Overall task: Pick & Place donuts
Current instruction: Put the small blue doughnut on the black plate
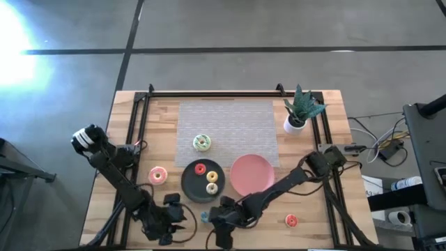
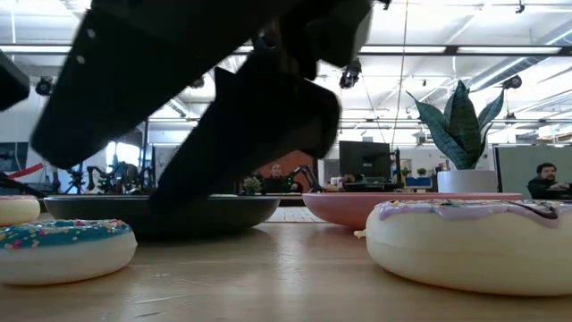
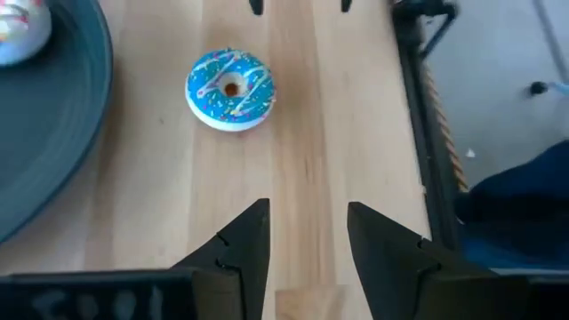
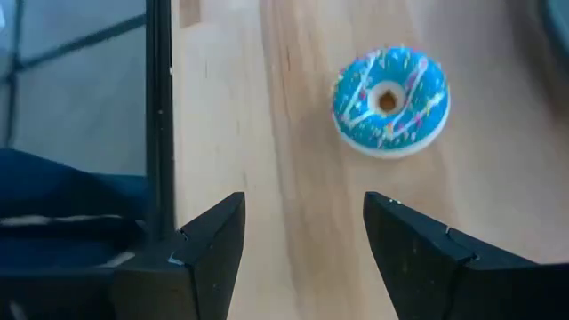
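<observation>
1. The right gripper (image 4: 302, 240) hangs over bare wood at the table's near edge, just beside the black plate (image 1: 191, 183); its fingers stand apart with nothing between them.
2. The left gripper (image 3: 307, 236) is close by on the other side, also near that plate's near rim, fingers spread and empty.
3. The blue donut (image 4: 390, 100) with sprinkles lies flat on the wood between the two grippers, touching neither, just off the black plate's rim.
4. On the black plate sit a red donut (image 1: 201, 168) and a yellow donut (image 1: 212, 187).
5. Beside the plate, toward the left arm, lies a pink donut (image 1: 157, 175); beyond the plate, a green donut (image 1: 202, 143) rests on the grey mat (image 1: 240, 118).
6. The pink plate (image 1: 251, 174) touches or nearly touches the black one; an orange donut (image 1: 292, 221) lies well past it, near the front edge.
7. A potted plant (image 1: 301, 110) stands at the far corner, past the pink plate.
</observation>
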{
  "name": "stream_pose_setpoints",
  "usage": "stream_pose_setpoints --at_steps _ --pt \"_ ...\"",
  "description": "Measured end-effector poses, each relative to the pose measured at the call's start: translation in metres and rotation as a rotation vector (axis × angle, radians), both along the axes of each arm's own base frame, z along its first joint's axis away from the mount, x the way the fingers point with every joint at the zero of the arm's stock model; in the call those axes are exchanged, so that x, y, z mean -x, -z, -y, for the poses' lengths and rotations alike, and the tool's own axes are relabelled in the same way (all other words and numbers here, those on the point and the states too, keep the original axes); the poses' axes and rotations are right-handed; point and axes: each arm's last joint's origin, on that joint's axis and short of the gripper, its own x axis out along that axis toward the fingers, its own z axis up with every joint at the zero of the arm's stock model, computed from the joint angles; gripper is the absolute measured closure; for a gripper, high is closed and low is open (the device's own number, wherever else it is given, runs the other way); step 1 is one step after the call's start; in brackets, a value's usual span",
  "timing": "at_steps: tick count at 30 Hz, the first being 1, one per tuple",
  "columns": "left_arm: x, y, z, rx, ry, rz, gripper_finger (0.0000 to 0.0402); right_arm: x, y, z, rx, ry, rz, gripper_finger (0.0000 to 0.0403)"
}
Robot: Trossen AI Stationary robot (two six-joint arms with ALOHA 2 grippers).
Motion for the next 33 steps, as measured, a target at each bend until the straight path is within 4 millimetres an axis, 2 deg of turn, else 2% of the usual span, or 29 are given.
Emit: stream_pose_setpoints --at_steps 6,13,22,28,33 --pt "-0.012 0.021 0.012 -0.041 -0.030 -0.032 0.0276 0.000 0.001 0.001 0.157 -0.058 0.063 0.0182" --pt "-0.032 0.039 0.012 -0.100 -0.107 -0.030 0.0276 -0.002 0.002 0.004 0.241 -0.115 0.088 0.0182" --pt "-0.056 0.045 0.002 -0.074 -0.169 0.006 0.0276 -0.002 0.006 0.008 0.235 -0.093 0.064 0.0182" --pt "-0.075 0.049 -0.014 -0.091 -0.265 0.068 0.0276 0.003 0.009 0.009 0.234 -0.068 0.009 0.0182" --pt "-0.078 0.044 -0.019 -0.073 -0.294 0.064 0.0276 0.005 0.011 0.011 0.249 -0.063 -0.014 0.0181"
